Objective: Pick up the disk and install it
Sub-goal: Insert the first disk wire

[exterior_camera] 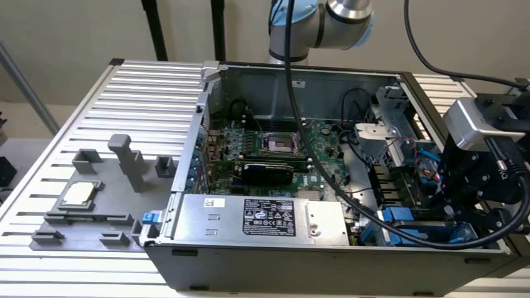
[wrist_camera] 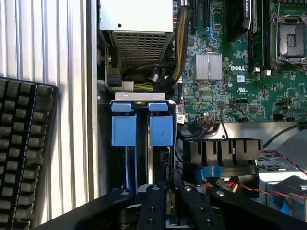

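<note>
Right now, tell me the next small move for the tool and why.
Probably a slow, straight push forward, with no sideways drift. The tool sits in line with the disk's blue carrier, and red wires and a black connector block lie close beside it.

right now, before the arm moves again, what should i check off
1. Computer case side open, drive bay reachable: ok.
2. Pincer over the drive bay, in line with the blue carriers: ok.
3. Disk in the pincer: cannot tell.
4. Red and black wires apart from the pincer: ok.
5. Black cable hanging clear of the motherboard: ok.
6. Keyboard outside the case: ok.
</note>
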Robot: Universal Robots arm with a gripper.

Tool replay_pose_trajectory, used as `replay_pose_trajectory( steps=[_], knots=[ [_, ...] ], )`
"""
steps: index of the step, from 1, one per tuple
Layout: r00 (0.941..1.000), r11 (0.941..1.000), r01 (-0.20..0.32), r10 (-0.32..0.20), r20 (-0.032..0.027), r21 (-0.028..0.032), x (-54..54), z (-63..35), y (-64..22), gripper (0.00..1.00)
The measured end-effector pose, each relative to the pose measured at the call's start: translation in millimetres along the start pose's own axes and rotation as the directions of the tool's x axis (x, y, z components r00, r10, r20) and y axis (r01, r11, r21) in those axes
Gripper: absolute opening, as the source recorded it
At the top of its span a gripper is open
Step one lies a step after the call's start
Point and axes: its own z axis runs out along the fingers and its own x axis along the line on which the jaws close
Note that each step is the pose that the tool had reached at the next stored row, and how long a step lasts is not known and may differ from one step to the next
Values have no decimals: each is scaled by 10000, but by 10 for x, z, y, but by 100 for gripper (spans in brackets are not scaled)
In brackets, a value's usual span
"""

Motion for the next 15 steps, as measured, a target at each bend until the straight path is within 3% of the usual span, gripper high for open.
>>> replay_pose_trajectory(
  steps=[15],
  knots=[
    [9999,10000,-39,39,-168,-11,-38,49,-23,16]
  ],
)
